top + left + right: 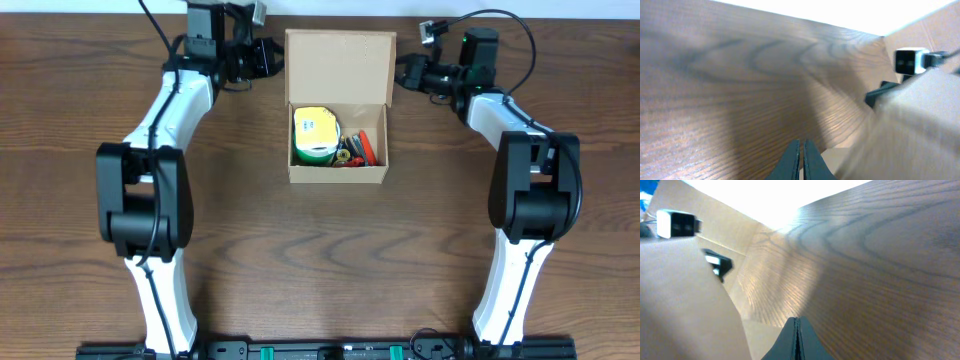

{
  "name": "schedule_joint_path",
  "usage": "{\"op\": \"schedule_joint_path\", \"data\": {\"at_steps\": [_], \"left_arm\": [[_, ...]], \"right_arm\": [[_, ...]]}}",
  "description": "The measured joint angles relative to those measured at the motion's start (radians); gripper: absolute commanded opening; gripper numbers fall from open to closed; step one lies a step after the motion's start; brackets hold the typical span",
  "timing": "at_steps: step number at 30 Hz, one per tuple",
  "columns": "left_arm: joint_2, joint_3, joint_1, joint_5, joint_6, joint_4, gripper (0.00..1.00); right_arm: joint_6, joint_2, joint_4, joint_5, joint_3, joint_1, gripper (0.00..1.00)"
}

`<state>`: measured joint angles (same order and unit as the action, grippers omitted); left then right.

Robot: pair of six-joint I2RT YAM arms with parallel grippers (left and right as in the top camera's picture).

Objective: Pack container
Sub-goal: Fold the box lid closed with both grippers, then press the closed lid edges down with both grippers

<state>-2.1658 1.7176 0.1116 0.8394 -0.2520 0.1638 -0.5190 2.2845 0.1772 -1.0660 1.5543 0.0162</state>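
Box [337, 110] sits centre-rear on the desk [60, 100], lid up, holding a yellow-green roll [315, 133] and small red and black items [362, 150]. Left gripper [268, 55], fingers together, is just beside the lid's left edge. Right gripper [405, 72], also closed, flanks the right edge. Contact cannot be confirmed. Judged step: lid closure. Recommend pushing both sides evenly and keeping the contents below the rim.

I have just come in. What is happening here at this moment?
A small cardboard box is being packed by a robot. It stands open, its lid flap raised at the back, with a yellow and green tape roll and some red and black items inside. The left gripper and the right gripper sit at either side of the flap, both shut and holding nothing.
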Motion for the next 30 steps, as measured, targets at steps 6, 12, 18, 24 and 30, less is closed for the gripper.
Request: {"op": "schedule_joint_path", "data": {"at_steps": [6,12,18,24,30], "left_arm": [[0.068,0.007,0.001,0.008,0.074,0.054,0.06],[0.113,0.01,0.005,0.024,0.182,0.192,0.05],[0.188,0.013,0.023,0.007,0.323,0.425,0.06],[0.238,0.016,0.054,-0.113,0.446,0.674,0.06],[0.278,0.016,0.07,-0.241,0.513,0.844,0.06]], "right_arm": [[0.004,-0.02,-0.001,-0.039,0.0,0.009,0.01],[0.015,-0.103,-0.018,-0.066,0.0,0.007,0.02],[0.12,-0.208,-0.259,-0.087,0.002,-0.006,0.02],[0.307,-0.244,-0.656,-0.004,0.004,-0.061,0.02],[0.45,-0.313,-0.956,0.225,-0.001,-0.115,0.01]]}}
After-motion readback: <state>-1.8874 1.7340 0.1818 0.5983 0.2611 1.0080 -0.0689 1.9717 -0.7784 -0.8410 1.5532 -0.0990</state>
